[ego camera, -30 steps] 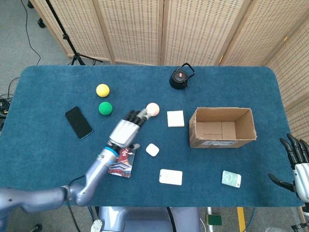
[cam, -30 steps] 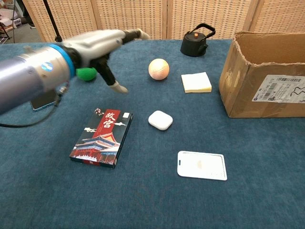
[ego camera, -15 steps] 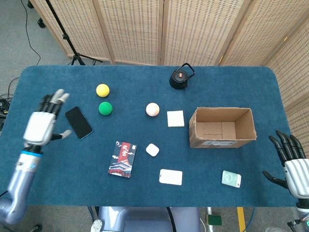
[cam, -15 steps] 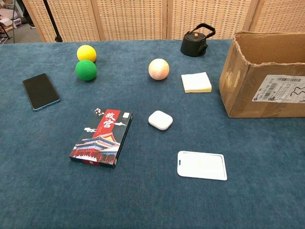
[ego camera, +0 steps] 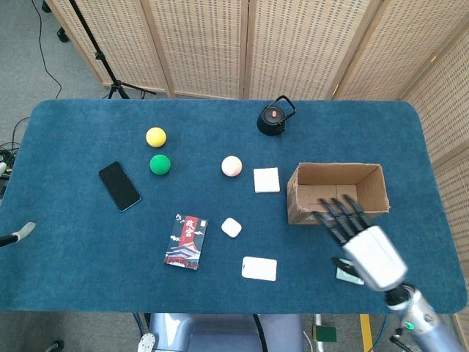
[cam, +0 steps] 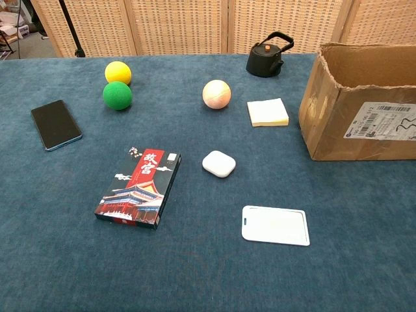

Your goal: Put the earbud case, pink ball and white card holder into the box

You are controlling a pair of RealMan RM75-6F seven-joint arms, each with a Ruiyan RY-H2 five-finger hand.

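Note:
The pink ball (ego camera: 231,166) (cam: 216,94) lies mid-table. The white earbud case (ego camera: 231,227) (cam: 218,163) sits nearer the front, and the white card holder (ego camera: 259,268) (cam: 275,225) lies flat close to the front edge. The cardboard box (ego camera: 335,167) (cam: 338,117) stands open-topped on the right. In the head view my right hand (ego camera: 359,242) hovers at the box's front wall, fingers spread and empty, well right of the card holder. Of my left hand only a fingertip (ego camera: 20,232) shows at the far left edge. The chest view shows neither hand.
A black kettle (ego camera: 275,117) stands at the back. A yellow ball (ego camera: 155,136), a green ball (ego camera: 160,164) and a black phone (ego camera: 119,185) lie on the left. A pad of sticky notes (ego camera: 267,180) sits left of the box, and a printed pack (ego camera: 186,242) beside the case.
My left arm has pulled back from beside the pink ball to the far left edge. My right hand has come in from the right edge to the box's front wall. No object moved.

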